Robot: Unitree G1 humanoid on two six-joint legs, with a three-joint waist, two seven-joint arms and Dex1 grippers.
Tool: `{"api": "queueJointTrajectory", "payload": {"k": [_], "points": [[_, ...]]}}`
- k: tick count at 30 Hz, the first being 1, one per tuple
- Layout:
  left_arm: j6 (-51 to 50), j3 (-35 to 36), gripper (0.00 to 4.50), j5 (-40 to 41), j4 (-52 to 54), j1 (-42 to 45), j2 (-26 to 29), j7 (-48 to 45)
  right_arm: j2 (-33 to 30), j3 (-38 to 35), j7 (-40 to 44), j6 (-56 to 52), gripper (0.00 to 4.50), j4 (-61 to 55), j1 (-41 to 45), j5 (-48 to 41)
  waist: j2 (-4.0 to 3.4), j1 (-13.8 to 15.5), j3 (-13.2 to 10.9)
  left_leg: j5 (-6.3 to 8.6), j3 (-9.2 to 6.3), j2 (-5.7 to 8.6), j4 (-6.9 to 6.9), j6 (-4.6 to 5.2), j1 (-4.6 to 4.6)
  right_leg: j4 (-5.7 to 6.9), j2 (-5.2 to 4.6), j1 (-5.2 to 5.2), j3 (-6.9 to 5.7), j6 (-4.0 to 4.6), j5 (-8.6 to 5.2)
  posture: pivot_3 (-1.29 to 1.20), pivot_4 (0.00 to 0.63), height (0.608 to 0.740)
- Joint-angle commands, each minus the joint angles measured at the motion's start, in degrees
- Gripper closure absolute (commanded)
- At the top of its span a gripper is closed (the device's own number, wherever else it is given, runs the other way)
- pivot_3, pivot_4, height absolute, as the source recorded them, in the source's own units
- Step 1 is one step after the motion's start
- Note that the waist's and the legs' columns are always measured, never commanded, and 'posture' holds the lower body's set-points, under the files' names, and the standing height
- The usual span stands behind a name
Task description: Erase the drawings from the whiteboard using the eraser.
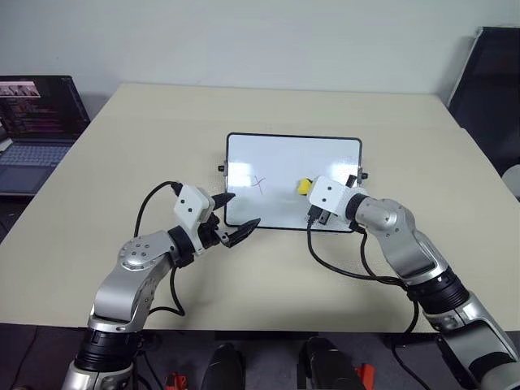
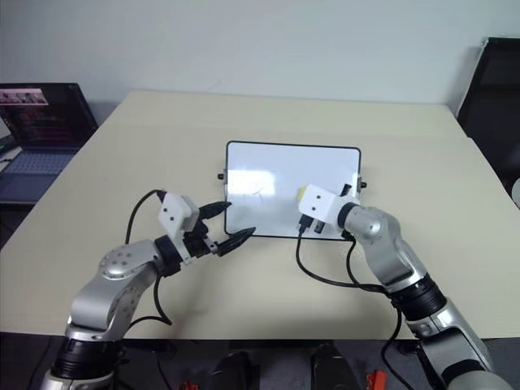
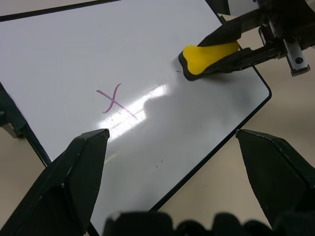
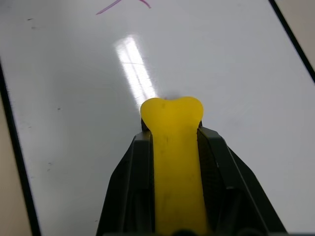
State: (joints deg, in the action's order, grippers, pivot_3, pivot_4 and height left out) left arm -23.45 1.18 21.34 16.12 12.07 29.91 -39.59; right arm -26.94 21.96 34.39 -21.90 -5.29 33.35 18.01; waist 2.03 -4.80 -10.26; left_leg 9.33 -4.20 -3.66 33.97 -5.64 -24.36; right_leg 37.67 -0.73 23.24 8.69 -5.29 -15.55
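Note:
The whiteboard point(image 1: 284, 162) lies flat in the middle of the table, black-framed. One purplish x-like cross of the drawings point(image 3: 115, 101) shows left of its centre, also the cross point(image 1: 259, 183). My right gripper point(image 1: 307, 188) is shut on the yellow eraser point(image 3: 209, 55), whose black underside rests on the board to the right of the cross; the eraser point(image 4: 174, 147) sits between its black fingers point(image 4: 130, 187). My left gripper point(image 1: 236, 218) hangs open over the board's near left corner, nothing between its fingers point(image 3: 74, 172).
An open laptop point(image 1: 36, 122) sits on a low surface off the table's left edge. A dark chair or panel point(image 1: 491, 73) stands at the far right. Cables point(image 1: 341, 264) trail from both wrists over the near table point(image 1: 122, 154).

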Motion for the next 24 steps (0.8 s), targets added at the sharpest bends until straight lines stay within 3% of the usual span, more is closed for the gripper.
{"api": "queueJointTrajectory", "payload": {"k": [1, 7, 17, 24], "points": [[0.6, 0.0, 0.0, 0.3, 1.3, 1.0, -0.2, -0.2, 2.2, -0.2, -2.8, 1.2, 3.64, 2.1, 1.1, 1.5, 0.0, -0.3, 0.0, 0.0, 0.01, 0.0, 0.01, 0.0, 0.0, 0.01, 0.0, 0.0, 0.01, 0.01, 0.01, 0.0, 0.15, 0.74], [0.5, 0.1, 0.0, 0.4, 1.3, 1.1, -0.1, -0.2, 5.0, -2.2, -7.3, 3.4, 3.64, 4.9, 3.7, 2.2, 0.0, -0.3, 0.0, -0.01, 0.01, 0.01, 0.02, 0.01, 0.03, 0.07, 0.0, 0.06, 0.01, 0.07, 0.07, 0.0, 0.15, 0.74], [0.1, 0.5, 0.0, 0.6, 1.6, 0.9, 0.2, -0.1, 2.1, 0.3, -0.1, -1.3, 3.64, 1.6, 0.3, 2.3, 0.0, -0.2, 0.0, 0.0, 0.01, 0.0, -0.02, 0.0, -0.01, 0.01, 0.01, 0.06, 0.01, 0.02, 0.03, 0.0, 0.15, 0.74], [-1.2, 3.0, 0.0, 1.3, 1.1, -0.3, 2.0, -0.4, 4.4, -5.7, 1.3, -6.6, 3.64, -6.6, -2.0, -4.4, 0.01, 0.0, 0.0, 0.0, 0.01, 0.0, -0.02, 0.0, -0.01, 0.0, 0.01, 0.06, 0.01, 0.03, 0.02, 0.0, 0.15, 0.74]]}}
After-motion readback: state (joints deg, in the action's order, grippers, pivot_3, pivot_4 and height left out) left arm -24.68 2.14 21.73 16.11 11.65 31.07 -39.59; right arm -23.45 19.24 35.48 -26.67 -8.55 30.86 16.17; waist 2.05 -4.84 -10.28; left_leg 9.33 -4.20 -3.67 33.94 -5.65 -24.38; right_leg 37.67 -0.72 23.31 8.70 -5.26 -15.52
